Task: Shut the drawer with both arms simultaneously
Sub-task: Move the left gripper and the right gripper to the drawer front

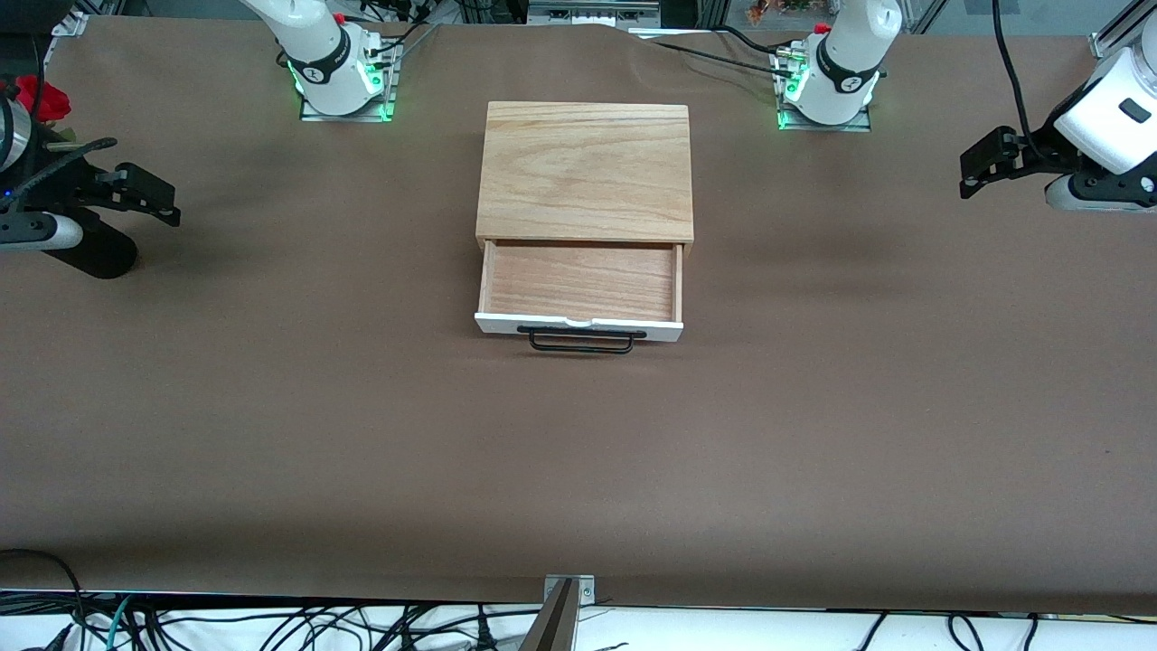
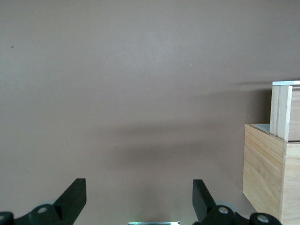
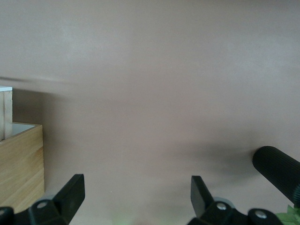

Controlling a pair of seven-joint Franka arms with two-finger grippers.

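The light oak box (image 1: 586,172) stands mid-table between the two arm bases. Its drawer (image 1: 578,282) is pulled out toward the front camera, empty, with a white front panel (image 1: 578,325) and a black wire handle (image 1: 581,342). My left gripper (image 1: 976,167) is open and empty above the table at the left arm's end, well away from the box. My right gripper (image 1: 158,199) is open and empty at the right arm's end. The left wrist view shows the open left gripper (image 2: 139,197), the box (image 2: 267,178) and the drawer (image 2: 283,112). The right wrist view shows the open right gripper (image 3: 137,194), the box (image 3: 21,164) and the drawer (image 3: 5,112).
A black ribbed cylinder (image 1: 95,253) is beside the right gripper, high above the table; it also shows in the right wrist view (image 3: 276,168). A red flower (image 1: 41,98) sits at the table's edge by the right arm. The brown table cover (image 1: 578,470) stretches wide in front of the drawer.
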